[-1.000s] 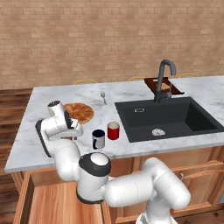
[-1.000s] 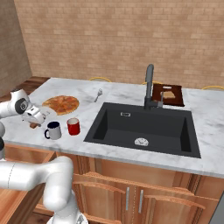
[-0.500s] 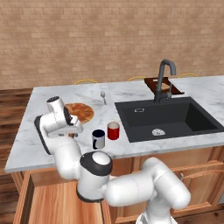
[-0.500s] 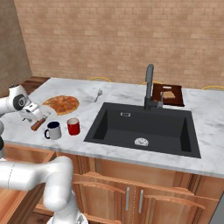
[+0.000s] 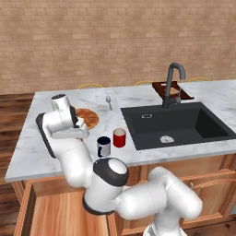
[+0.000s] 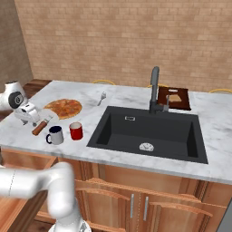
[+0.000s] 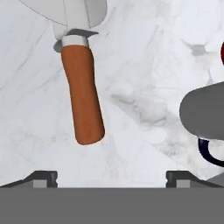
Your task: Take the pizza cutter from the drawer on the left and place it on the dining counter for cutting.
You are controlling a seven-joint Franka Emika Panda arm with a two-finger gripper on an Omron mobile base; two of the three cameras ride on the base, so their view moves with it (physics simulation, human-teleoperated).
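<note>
The pizza cutter (image 7: 83, 96) lies flat on the dining counter (image 7: 144, 65), its brown handle pointing toward the hand and its grey wheel (image 7: 70, 13) at the top of the hand view. My gripper (image 7: 111, 179) hovers just above it, open, with the two fingertips wide apart and touching nothing. From the right base view the cutter (image 6: 40, 128) rests near the counter's left front edge, beside the gripper (image 6: 28, 113) and in front of the pizza (image 6: 63, 108). The drawer (image 5: 50, 207) stands pulled out below the counter.
A dark blue mug (image 6: 55, 134) and a red cup (image 6: 76, 131) stand just right of the cutter. A fork (image 6: 102, 96) lies behind the pizza. The black sink (image 6: 149, 133) with its faucet (image 6: 155, 88) fills the middle; a wooden board (image 6: 174, 97) sits behind it.
The jaws have spread wide and let go of the pizza cutter, which now rests on the marble. The hand has drawn slightly up and away from it.
</note>
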